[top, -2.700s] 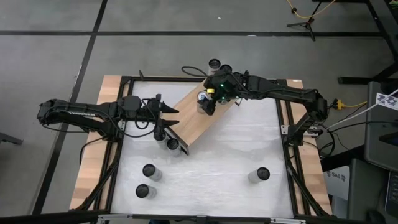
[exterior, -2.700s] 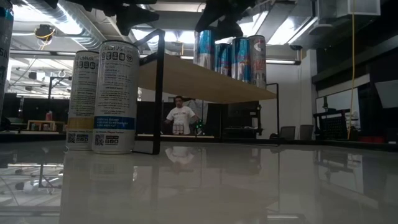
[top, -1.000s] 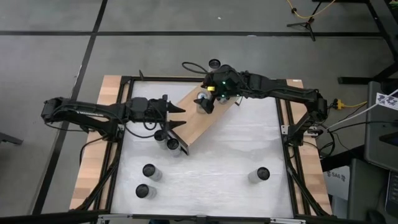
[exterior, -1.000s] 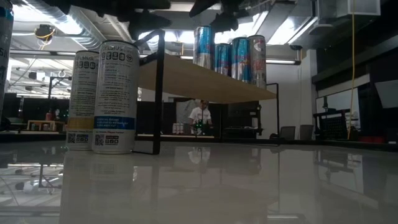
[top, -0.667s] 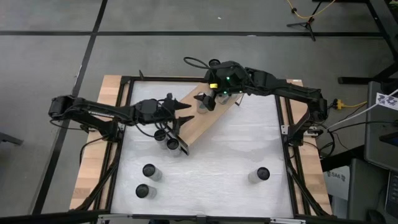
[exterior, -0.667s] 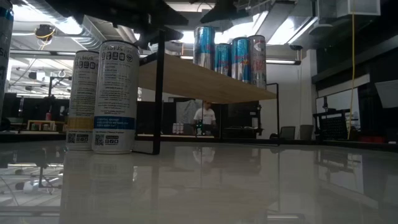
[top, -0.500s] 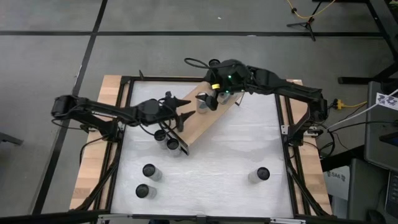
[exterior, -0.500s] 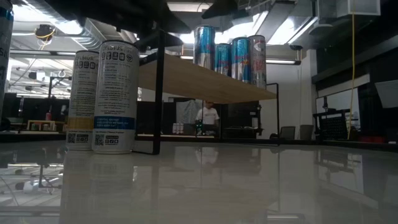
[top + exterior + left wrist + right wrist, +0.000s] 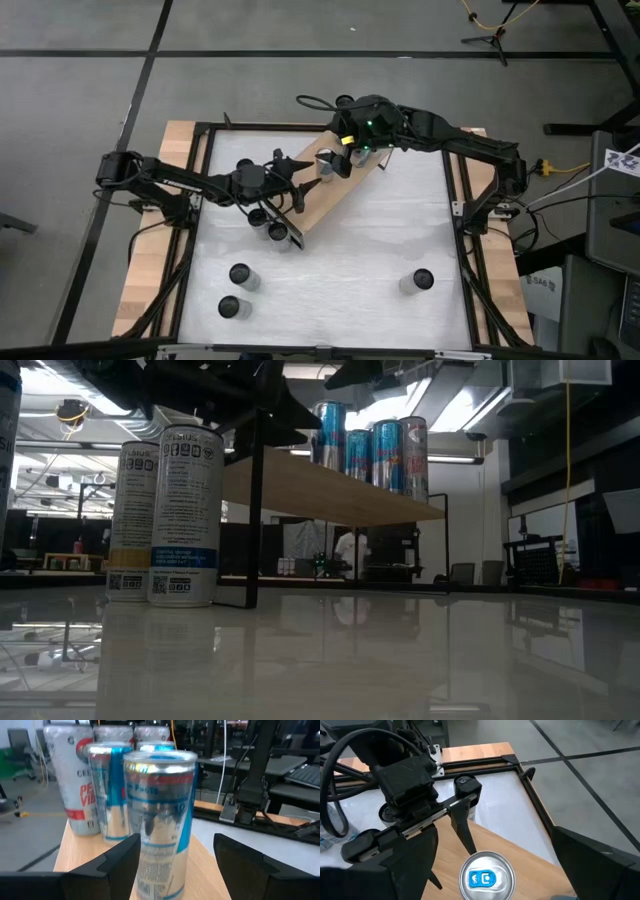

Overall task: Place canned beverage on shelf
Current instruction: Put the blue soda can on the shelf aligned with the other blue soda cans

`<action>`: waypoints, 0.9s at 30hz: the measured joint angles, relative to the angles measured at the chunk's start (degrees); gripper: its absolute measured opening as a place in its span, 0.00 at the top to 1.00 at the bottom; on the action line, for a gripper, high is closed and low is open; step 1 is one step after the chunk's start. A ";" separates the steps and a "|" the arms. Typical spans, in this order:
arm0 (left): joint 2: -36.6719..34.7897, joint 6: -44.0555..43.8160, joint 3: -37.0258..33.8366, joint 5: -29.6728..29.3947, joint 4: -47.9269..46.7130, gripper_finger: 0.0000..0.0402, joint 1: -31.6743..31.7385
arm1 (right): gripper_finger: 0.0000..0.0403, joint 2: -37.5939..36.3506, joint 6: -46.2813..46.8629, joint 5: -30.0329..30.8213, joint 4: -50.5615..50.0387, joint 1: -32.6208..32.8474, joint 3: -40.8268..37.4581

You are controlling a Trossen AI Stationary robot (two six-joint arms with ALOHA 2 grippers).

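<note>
Fingers of the left gripper (image 9: 297, 178) stand apart on either side of a blue-and-silver beverage can (image 9: 159, 822), not visibly touching it. This can stands upright on the long light-brown wooden shelf (image 9: 330, 190) with black metal frame ends, near five further cans (image 9: 370, 453) at its far end. The right gripper (image 9: 338, 166) hangs above the can, fingers spread wide, holding nothing.

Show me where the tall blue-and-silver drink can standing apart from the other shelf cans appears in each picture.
High view: the blue-and-silver drink can stands on the shelf's far half.
Low view: leftmost can up on the shelf.
Left wrist view: centre, nearest the camera.
Right wrist view: its lid, seen from above.
Shared landmark: the light-brown wooden shelf.
</note>
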 joint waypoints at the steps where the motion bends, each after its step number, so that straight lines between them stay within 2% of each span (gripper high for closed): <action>1: 0.07 0.24 0.00 0.02 0.41 0.39 0.00 | 0.05 0.00 0.00 0.00 0.01 0.00 0.01; 10: 0.07 0.63 0.00 0.00 0.22 0.39 0.00 | 0.05 0.00 0.00 -0.20 0.02 0.04 -0.01; 13: 0.07 0.63 0.00 0.00 -0.01 0.39 0.00 | 0.05 0.00 -0.76 -2.63 0.02 0.01 0.00; 21: 0.07 0.63 0.00 0.06 -0.02 0.39 -0.03 | 0.05 0.00 -14.82 -14.14 0.02 0.00 0.00; 27: 0.07 0.56 0.00 0.52 -0.07 0.39 -0.04 | 0.05 0.00 -24.05 -15.17 -0.66 -0.02 0.01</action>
